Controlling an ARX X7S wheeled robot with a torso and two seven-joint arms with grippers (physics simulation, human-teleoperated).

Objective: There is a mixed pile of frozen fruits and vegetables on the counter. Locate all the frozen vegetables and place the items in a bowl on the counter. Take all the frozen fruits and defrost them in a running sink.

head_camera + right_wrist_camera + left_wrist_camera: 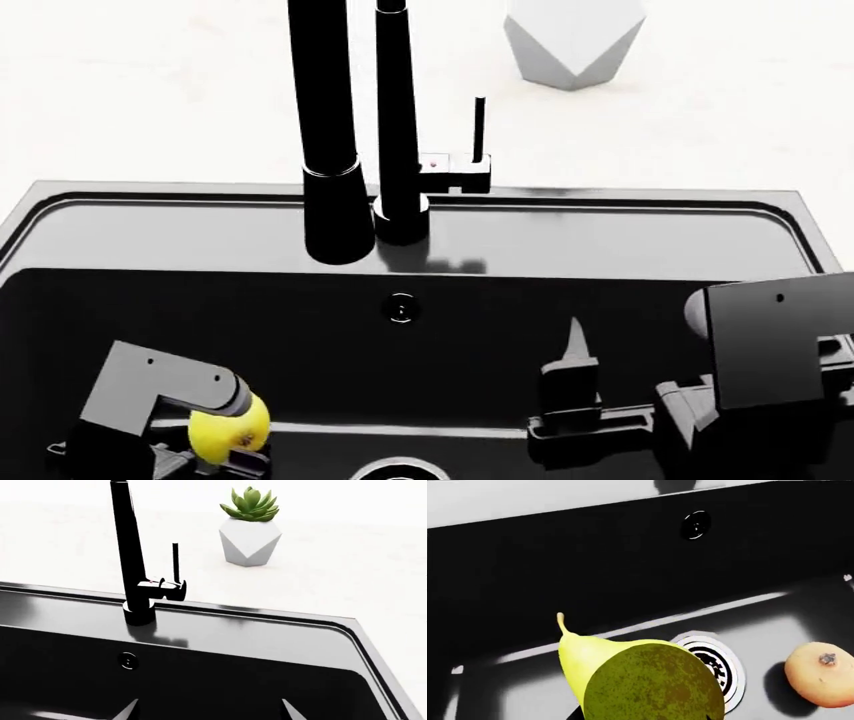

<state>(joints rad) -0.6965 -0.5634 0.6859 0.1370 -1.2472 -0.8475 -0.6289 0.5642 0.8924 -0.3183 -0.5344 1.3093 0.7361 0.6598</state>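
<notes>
Left wrist view: the pear (627, 675) fills the near foreground, stem pointing up and away from the camera, so its long axis runs roughly along the gripper's reach; the fingers themselves are out of frame; the fruit hangs low over the grey floor of the sink (560, 570); the round metal drain (720, 665) lies just behind and beside it; the round golden-orange fruit (820, 672) rests on the sink floor beyond the drain, apart from the pear.

Head view: the left gripper (220, 450) sits low inside the basin with the yellow pear between its jaws, apparently closed on it though the contact is partly hidden; the right gripper (587, 400) is also down in the basin, well apart from the pear, one pointed finger (575, 345) standing up, jaws spread with nothing in them; the right arm is plainly the nearer; the black faucet (334, 130) rises at the back rim, its spout ending above the basin; the lever (478, 130) stands upright; no water is visible.

Right wrist view: two fingertips (290, 711) show at the frame's edge, well apart, nothing between; beyond lie the faucet, the white counter (67, 545) and a faceted planter (249, 542) with a succulent.

Judgement: releasing the pear by the drain looks next; the lever probably needs turning.
</notes>
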